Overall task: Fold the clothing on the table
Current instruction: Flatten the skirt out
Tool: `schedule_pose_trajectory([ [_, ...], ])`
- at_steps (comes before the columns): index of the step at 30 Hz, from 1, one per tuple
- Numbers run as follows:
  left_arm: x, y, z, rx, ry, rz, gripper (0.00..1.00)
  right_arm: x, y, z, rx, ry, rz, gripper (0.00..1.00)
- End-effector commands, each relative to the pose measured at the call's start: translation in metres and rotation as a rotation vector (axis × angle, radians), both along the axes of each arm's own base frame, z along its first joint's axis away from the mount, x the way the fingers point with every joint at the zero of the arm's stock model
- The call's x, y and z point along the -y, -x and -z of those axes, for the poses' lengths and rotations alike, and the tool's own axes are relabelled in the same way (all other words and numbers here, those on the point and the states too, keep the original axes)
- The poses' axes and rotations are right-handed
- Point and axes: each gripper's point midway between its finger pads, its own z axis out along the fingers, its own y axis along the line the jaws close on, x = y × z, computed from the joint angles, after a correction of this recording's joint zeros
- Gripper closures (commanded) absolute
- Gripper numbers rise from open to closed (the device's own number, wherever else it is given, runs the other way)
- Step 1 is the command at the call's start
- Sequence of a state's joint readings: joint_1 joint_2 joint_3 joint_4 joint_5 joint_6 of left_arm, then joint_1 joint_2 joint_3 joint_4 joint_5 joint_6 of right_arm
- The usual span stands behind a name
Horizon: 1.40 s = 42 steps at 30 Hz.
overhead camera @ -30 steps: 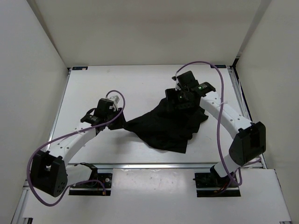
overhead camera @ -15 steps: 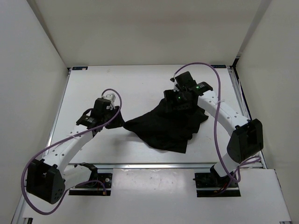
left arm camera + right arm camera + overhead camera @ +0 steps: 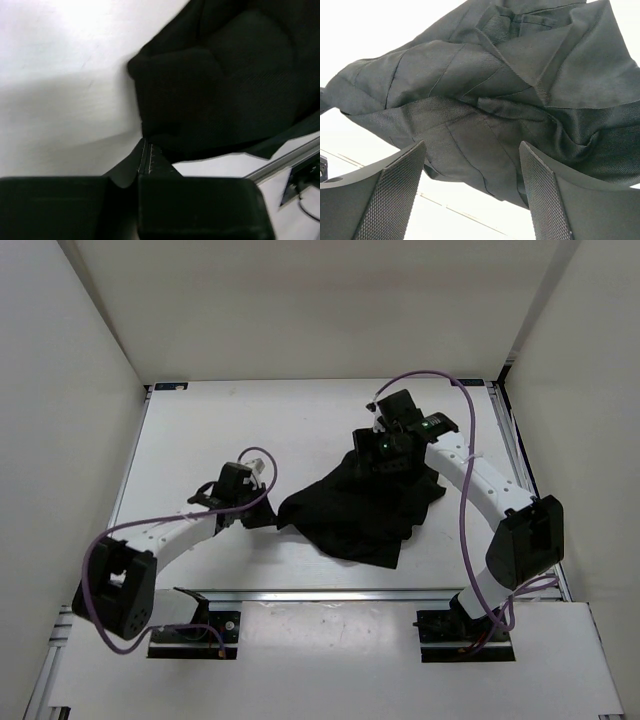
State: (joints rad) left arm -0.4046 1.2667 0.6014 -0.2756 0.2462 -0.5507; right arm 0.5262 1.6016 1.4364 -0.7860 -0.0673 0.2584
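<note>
The black clothing (image 3: 365, 508) lies crumpled on the white table (image 3: 200, 430), right of centre. My left gripper (image 3: 264, 512) sits low at the garment's left tip, shut on it. In the left wrist view a stitched hem corner (image 3: 148, 161) comes out from between the closed fingers of the left gripper (image 3: 137, 178), and the rest of the clothing (image 3: 220, 75) bunches just beyond. My right gripper (image 3: 386, 454) hangs over the garment's far edge. Its textured fingers (image 3: 390, 192) stand wide apart above the creased clothing (image 3: 485, 95), holding nothing.
White walls (image 3: 60, 390) enclose the table on the left, back and right. An aluminium rail (image 3: 330, 594) runs along the near edge, with the arm bases just in front of it. Purple cables (image 3: 455, 390) loop from both arms. Bare tabletop lies to the left and at the back.
The left arm swung down and right to the garment's left tip and its jaws closed on the hem corner. The right gripper stayed over the far edge, still open.
</note>
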Motion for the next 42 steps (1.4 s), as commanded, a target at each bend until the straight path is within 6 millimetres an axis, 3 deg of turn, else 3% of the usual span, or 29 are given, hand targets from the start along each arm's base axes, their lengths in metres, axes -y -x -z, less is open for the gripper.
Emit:
schedule_pose_trajectory([
  [1, 0.035, -0.062, -0.071, 0.206, 0.122, 0.036, 1.00, -0.003, -0.003, -0.012, 0.018, -0.035, 0.000, 0.20],
  [2, 0.035, -0.069, -0.064, 0.173, 0.100, 0.027, 1.00, -0.002, -0.002, -0.010, 0.013, -0.026, 0.002, 0.21],
  [5, 0.059, -0.135, -0.143, 0.331, 0.136, 0.036, 1.00, 0.001, 0.001, -0.008, 0.016, -0.026, 0.008, 0.21],
  [6, 0.064, -0.142, -0.139, 0.304, 0.127, 0.046, 1.00, 0.003, 0.000, -0.011, 0.027, -0.027, 0.009, 0.21],
  [8, 0.080, -0.175, -0.201, 0.413, 0.166, 0.059, 1.00, 0.008, 0.002, -0.005, 0.017, -0.021, 0.031, 0.21],
  [9, 0.086, -0.178, -0.207, 0.410, 0.179, 0.067, 1.00, 0.011, 0.005, 0.000, -0.001, -0.022, 0.049, 0.22],
  [11, 0.097, -0.185, -0.263, 0.510, 0.248, 0.086, 1.00, 0.016, 0.005, 0.000, 0.000, -0.022, 0.060, 0.24],
  [13, 0.102, -0.175, -0.297, 0.556, 0.303, 0.122, 1.00, 0.020, 0.007, 0.000, 0.009, -0.024, 0.064, 0.26],
  [16, 0.094, -0.155, -0.314, 0.586, 0.319, 0.133, 1.00, 0.028, 0.013, 0.008, -0.014, -0.020, 0.093, 0.28],
  [18, 0.084, -0.139, -0.287, 0.530, 0.325, 0.112, 1.00, 0.031, 0.016, 0.014, -0.039, -0.028, 0.093, 0.29],
  [19, 0.075, -0.128, -0.295, 0.552, 0.337, 0.098, 1.00, 0.034, 0.016, 0.017, -0.048, -0.029, 0.094, 0.31],
  [20, 0.068, -0.113, -0.275, 0.513, 0.338, 0.080, 1.00, 0.032, 0.022, 0.024, -0.081, -0.031, 0.093, 0.32],
  [21, 0.060, -0.105, -0.242, 0.453, 0.316, 0.051, 1.00, 0.035, 0.026, 0.036, -0.113, -0.027, 0.092, 0.33],
  [22, 0.049, -0.095, -0.242, 0.467, 0.308, 0.021, 1.00, 0.038, 0.032, 0.044, -0.135, -0.021, 0.101, 0.33],
  [23, 0.037, -0.082, -0.224, 0.447, 0.284, -0.007, 1.00, 0.040, 0.032, 0.050, -0.146, -0.025, 0.106, 0.34],
  [24, 0.029, -0.073, -0.189, 0.381, 0.250, -0.034, 1.00, 0.044, 0.038, 0.061, -0.170, -0.016, 0.109, 0.34],
  [25, 0.019, -0.065, -0.191, 0.393, 0.244, -0.061, 1.00, 0.045, 0.040, 0.067, -0.186, -0.016, 0.110, 0.33],
  [27, 0.002, -0.047, -0.157, 0.331, 0.200, -0.094, 1.00, 0.054, 0.041, 0.086, -0.210, -0.005, 0.132, 0.35],
  [30, -0.020, -0.026, -0.138, 0.303, 0.166, -0.147, 1.00, 0.072, 0.025, 0.101, -0.206, 0.026, 0.183, 0.36],
  [33, -0.040, -0.010, -0.122, 0.268, 0.130, -0.196, 1.00, 0.075, -0.004, 0.097, -0.176, 0.032, 0.192, 0.36],
  [35, -0.052, -0.002, -0.114, 0.254, 0.102, -0.229, 1.00, 0.056, -0.029, 0.067, -0.100, 0.003, 0.131, 0.36],
  [36, -0.059, 0.001, -0.110, 0.250, 0.094, -0.254, 1.00, 0.045, -0.029, 0.066, -0.108, 0.007, 0.094, 0.36],
  [38, -0.068, 0.011, -0.098, 0.224, 0.070, -0.271, 1.00, 0.014, -0.038, 0.039, -0.072, -0.026, -0.008, 0.35],
  [39, -0.074, 0.013, -0.097, 0.222, 0.064, -0.295, 1.00, -0.004, -0.033, 0.044, -0.090, -0.029, -0.051, 0.36],
  [40, -0.076, 0.016, -0.089, 0.202, 0.057, -0.302, 1.00, -0.020, -0.037, 0.027, -0.058, -0.070, -0.094, 0.36],
  [41, -0.077, 0.021, -0.083, 0.180, 0.056, -0.308, 1.00, -0.042, -0.033, 0.024, -0.064, -0.105, -0.143, 0.35],
  [42, -0.076, 0.023, -0.078, 0.163, 0.059, -0.299, 1.00, -0.055, -0.029, 0.032, -0.082, -0.106, -0.172, 0.36],
])
